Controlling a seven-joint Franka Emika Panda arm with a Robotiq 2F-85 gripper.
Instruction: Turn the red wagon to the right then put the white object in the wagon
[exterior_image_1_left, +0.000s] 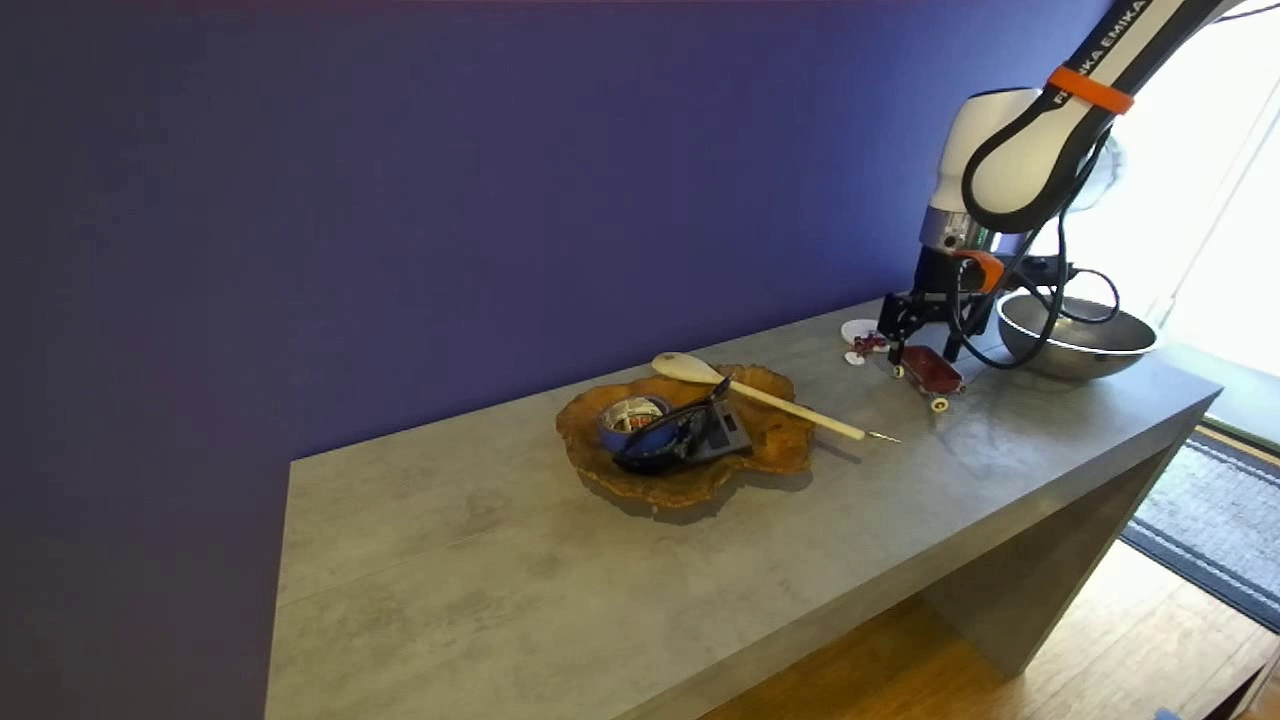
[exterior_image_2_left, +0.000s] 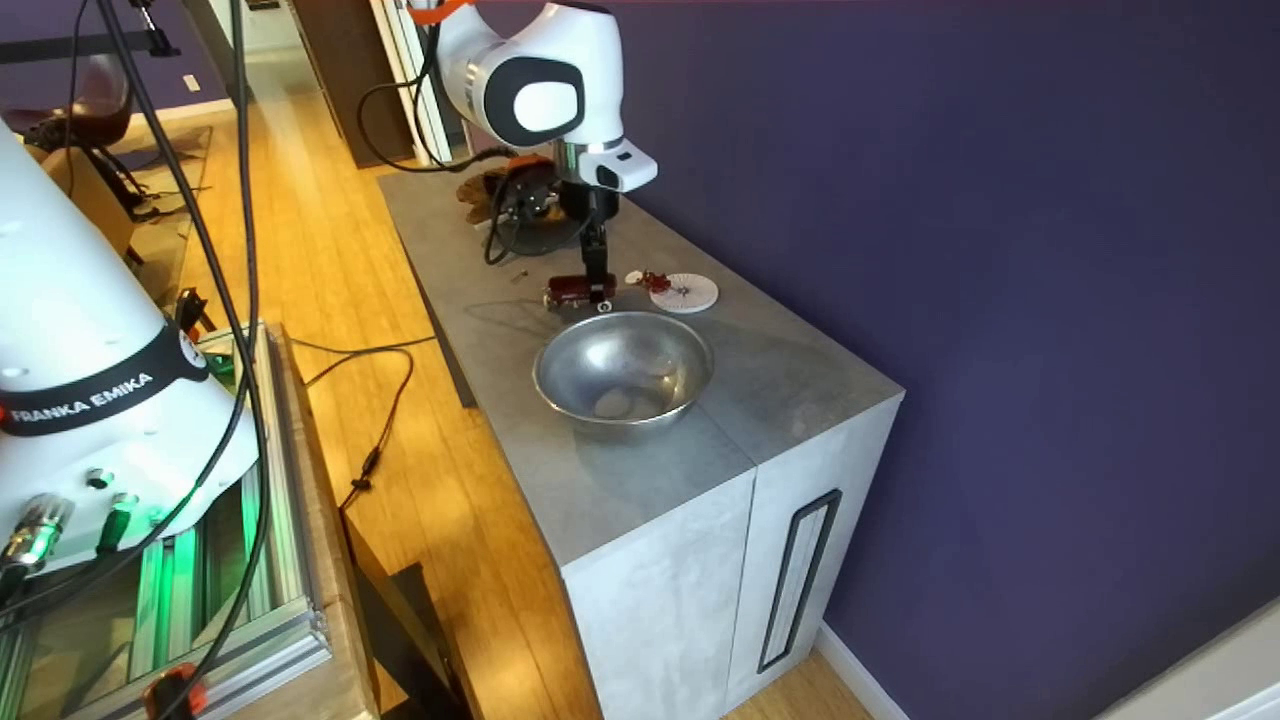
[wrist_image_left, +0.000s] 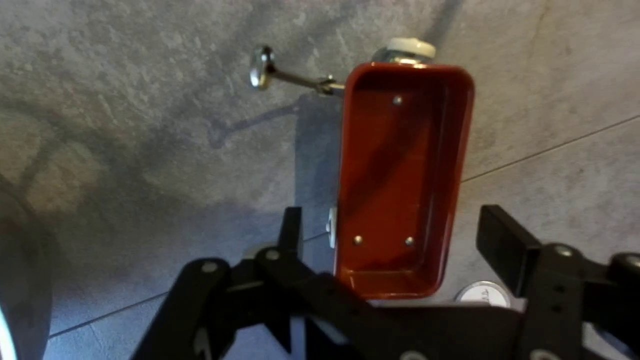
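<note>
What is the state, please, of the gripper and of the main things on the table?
Gripper: open
Red wagon: upright, empty
White object: lying outside the wagon
Metal bowl: upright
Wooden tray: loaded
Blue tape roll: lying in the tray
Wooden spoon: lying across the tray

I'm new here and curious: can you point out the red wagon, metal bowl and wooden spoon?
Red wagon (wrist_image_left: 400, 175): in the wrist view, inside floor.
Metal bowl (exterior_image_2_left: 625, 352): in an exterior view, inner wall.
Wooden spoon (exterior_image_1_left: 775, 401): in an exterior view, handle.

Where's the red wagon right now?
In the wrist view, the red wagon is right of centre, its lower end framed by the open hand; in an exterior view it stands left of the metal bowl.
</note>
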